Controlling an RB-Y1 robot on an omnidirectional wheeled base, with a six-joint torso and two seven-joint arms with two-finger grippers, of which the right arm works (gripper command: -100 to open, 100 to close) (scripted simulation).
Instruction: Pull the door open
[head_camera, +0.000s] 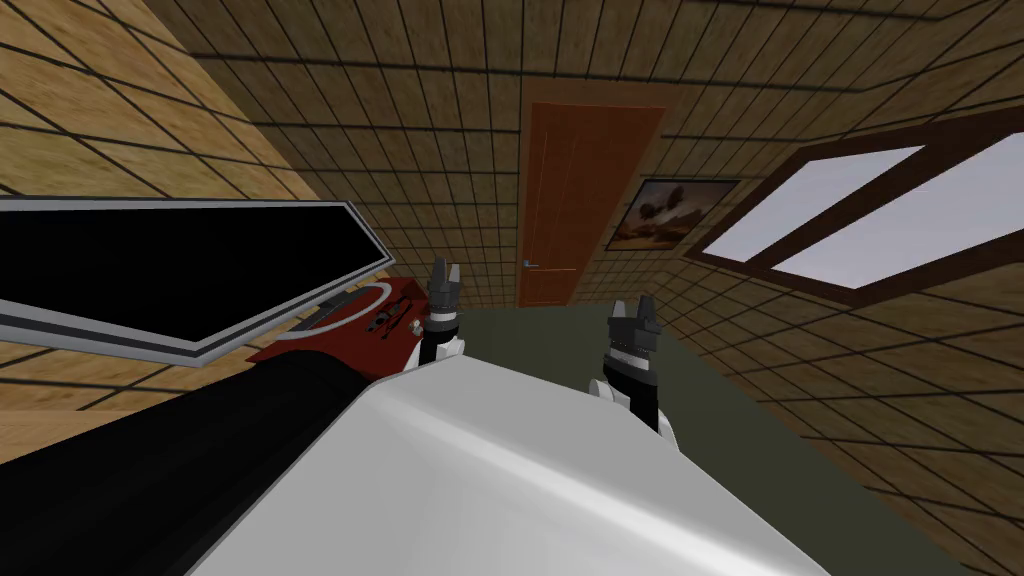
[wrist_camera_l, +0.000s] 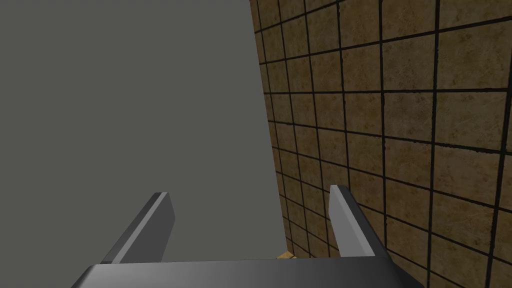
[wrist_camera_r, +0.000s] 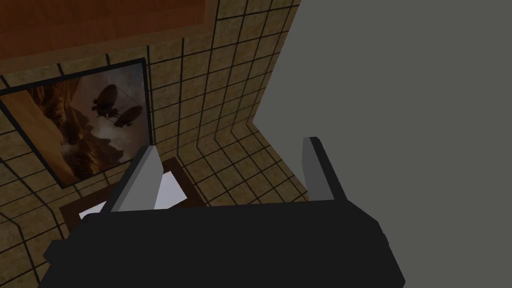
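A reddish-brown door (head_camera: 585, 200) stands shut in the tiled far wall, well ahead of me, with a small handle (head_camera: 531, 264) low on its left edge. An edge of the door (wrist_camera_r: 100, 22) also lies beyond my right hand. My left gripper (head_camera: 445, 272) is held up in front of my chest, open and holding nothing (wrist_camera_l: 250, 210). Over to the right my right gripper (head_camera: 632, 308) also stands open and bare (wrist_camera_r: 230, 165). Both are far short of the door.
A red cabinet top (head_camera: 345, 325) with small dark objects and a white ring lies at my left, under a large black panel in a grey frame (head_camera: 200, 265). A framed picture (head_camera: 665, 212) hangs right of the door, and a window (head_camera: 880, 215) is further right. Dark green floor (head_camera: 600, 330) stretches ahead.
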